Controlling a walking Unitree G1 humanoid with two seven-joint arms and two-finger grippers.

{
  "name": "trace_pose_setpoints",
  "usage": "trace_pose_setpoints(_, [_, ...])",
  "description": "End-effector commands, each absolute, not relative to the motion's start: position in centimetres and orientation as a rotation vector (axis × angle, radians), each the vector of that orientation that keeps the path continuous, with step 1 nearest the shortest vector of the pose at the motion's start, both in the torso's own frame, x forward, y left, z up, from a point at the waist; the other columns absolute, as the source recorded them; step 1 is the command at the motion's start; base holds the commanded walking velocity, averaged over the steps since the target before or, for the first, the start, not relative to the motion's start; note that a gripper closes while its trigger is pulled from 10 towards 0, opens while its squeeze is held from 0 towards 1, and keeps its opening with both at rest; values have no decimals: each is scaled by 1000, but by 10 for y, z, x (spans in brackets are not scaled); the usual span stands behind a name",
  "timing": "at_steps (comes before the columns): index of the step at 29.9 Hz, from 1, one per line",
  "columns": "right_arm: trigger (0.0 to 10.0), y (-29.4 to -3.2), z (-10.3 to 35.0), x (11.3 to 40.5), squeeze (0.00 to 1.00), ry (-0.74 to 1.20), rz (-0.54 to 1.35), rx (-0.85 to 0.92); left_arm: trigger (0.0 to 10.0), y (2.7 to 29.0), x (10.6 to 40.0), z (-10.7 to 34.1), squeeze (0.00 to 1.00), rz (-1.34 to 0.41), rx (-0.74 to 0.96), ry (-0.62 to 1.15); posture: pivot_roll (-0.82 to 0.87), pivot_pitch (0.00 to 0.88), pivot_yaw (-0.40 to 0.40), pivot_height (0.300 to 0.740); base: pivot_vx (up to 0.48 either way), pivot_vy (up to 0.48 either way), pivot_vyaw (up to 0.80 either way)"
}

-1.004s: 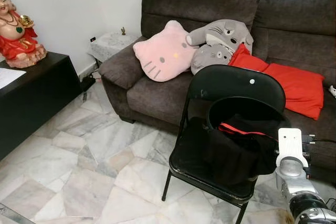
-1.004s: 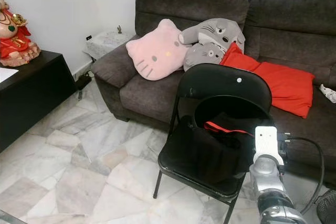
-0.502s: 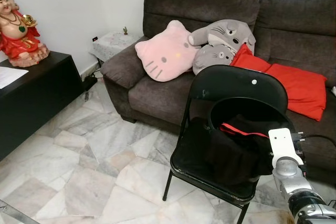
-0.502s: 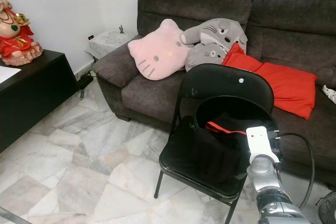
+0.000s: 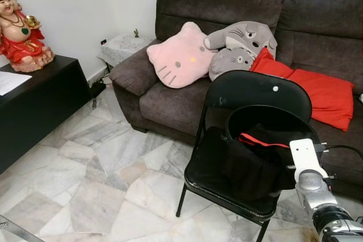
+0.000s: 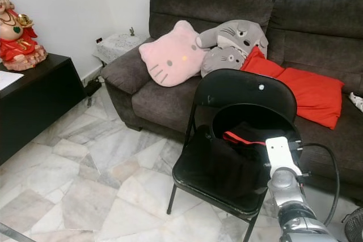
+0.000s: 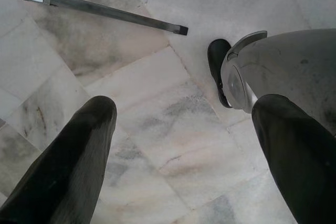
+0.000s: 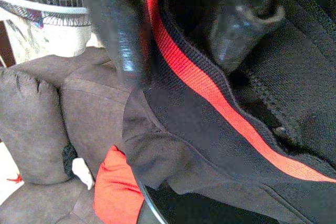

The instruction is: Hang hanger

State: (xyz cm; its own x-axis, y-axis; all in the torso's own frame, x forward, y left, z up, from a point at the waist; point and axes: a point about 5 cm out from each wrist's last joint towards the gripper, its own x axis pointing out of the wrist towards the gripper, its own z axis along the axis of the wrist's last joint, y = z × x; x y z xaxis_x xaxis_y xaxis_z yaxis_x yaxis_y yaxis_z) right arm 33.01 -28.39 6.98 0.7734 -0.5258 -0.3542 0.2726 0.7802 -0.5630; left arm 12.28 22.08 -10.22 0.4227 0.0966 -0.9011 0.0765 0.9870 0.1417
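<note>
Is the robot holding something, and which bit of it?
The right hand grips the black garment with a red stripe at its red-edged collar. The left hand holds nothing.

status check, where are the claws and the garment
Right claw at black garment with red stripe on folding chair. Left claw open over floor.

In view are 1 black folding chair bearing 1 black garment with a red stripe, 1 brown sofa holding 3 plush cushions and 1 red pillow, 1 black cabinet, and 1 red figurine.
</note>
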Motion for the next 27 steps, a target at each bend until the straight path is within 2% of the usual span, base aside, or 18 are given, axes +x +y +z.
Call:
trace_pose_setpoints(1, [0,-283,70,330,0,526,-472,-474,10000,226,119,-103,0,21,188,1160,35,0,61,740,0,0,0])
trace_pose_setpoints(16, [0,-280,63,325,0,471,-532,-343,10000,224,117,-104,0,25,183,1162,29,0,51,740,0,0,0])
trace_pose_setpoints(19, [0,-278,71,329,0,393,-571,-247,10000,223,116,-104,0,22,185,1164,26,0,48,740,0,0,0])
trace_pose_setpoints(20, [0,-278,80,333,0,312,-602,-195,10000,223,115,-104,0,22,185,1164,26,0,47,740,0,0,0])
trace_pose_setpoints(22, [0,-279,86,335,0,270,-621,-180,10000,223,115,-104,0,22,185,1164,26,0,46,740,0,0,0])
trace_pose_setpoints(27, [0,-270,127,349,0,19,-622,-158,10000,223,114,-105,0,22,184,1165,17,0,44,740,0,0,0])
